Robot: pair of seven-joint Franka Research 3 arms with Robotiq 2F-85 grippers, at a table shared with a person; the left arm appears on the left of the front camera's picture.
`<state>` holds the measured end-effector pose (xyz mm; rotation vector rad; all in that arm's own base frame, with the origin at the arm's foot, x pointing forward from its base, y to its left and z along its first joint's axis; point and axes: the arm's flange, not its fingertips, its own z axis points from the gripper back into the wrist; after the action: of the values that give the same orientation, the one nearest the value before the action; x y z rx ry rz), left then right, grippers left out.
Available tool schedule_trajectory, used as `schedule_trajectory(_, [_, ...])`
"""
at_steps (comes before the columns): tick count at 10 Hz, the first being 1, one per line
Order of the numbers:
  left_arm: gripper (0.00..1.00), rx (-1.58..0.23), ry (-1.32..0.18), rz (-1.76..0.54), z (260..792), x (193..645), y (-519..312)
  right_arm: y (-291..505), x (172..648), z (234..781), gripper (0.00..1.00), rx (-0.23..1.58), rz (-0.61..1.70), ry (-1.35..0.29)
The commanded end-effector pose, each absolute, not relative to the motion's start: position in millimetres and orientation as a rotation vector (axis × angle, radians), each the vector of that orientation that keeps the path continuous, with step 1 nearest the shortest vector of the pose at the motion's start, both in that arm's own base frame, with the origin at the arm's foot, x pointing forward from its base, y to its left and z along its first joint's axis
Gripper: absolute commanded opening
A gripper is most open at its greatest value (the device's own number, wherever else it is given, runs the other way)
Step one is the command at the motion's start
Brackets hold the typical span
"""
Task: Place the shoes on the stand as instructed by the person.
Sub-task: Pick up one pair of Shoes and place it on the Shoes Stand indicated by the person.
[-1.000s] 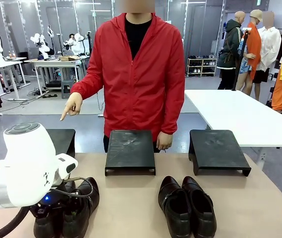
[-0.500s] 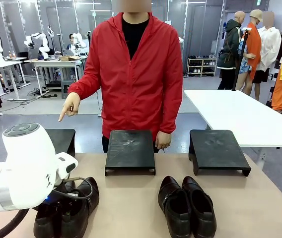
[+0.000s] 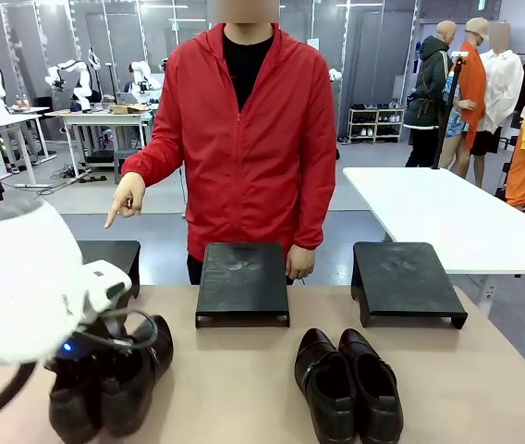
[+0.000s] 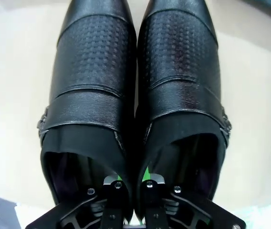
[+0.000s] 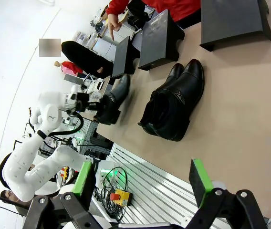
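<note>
Left wrist view: my left gripper [image 4: 132, 184] is clamped on the two inner collar walls of the left pair of shoes [image 4: 135, 95], one finger down inside each shoe, pinching the pair together. The toes point to 12 o'clock, away from my wrist. In the front view this pair sits at 7 o'clock on the table [image 3: 244, 388], partly behind my left arm [image 3: 22, 296]. It looks slightly tilted, but I cannot tell whether the soles are clear of the surface. The right pair of shoes [image 3: 347, 384] lies at 5 o'clock, untouched, toes away from me. Along the far edge stand the left stand [image 3: 110, 257] at 10 o'clock, the middle stand [image 3: 242, 277] at 12 and the right stand [image 3: 403, 276] at 2, none carrying a shoe. The person [image 3: 244, 139] is at 12 o'clock behind the middle stand, and the pointing hand [image 3: 126, 199] aims a finger down toward the left stand. I read that as the target for the pair I hold. In the right wrist view my right gripper [image 5: 142, 176] has its fingers wide apart with nothing between them, well away from both pairs. Progress, as I judge it: the instruction is given and the first pair is gripped. Nothing is placed yet. Left to do: carry this pair to 10 o'clock, set it down and release it, then handle the second pair as directed.
</note>
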<state>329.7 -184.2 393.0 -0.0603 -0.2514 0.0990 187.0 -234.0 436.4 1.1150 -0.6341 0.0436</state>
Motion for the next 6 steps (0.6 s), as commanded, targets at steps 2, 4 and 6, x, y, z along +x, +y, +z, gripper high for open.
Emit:
schedule_trajectory(2, [0.0, -0.004, -0.218, -0.037, 485, 305, -148, -235, 187, 438, 1.0, 1.117, 0.061, -0.651])
schedule_trajectory(4, [0.0, -0.012, -0.274, -0.067, 525, 310, -117, -235, 187, 438, 1.0, 1.117, 0.061, -0.651])
schedule_trajectory(6, [0.0, -0.006, -0.309, -0.083, 540, 319, -79, -235, 187, 438, 1.0, 1.117, 0.061, -0.651])
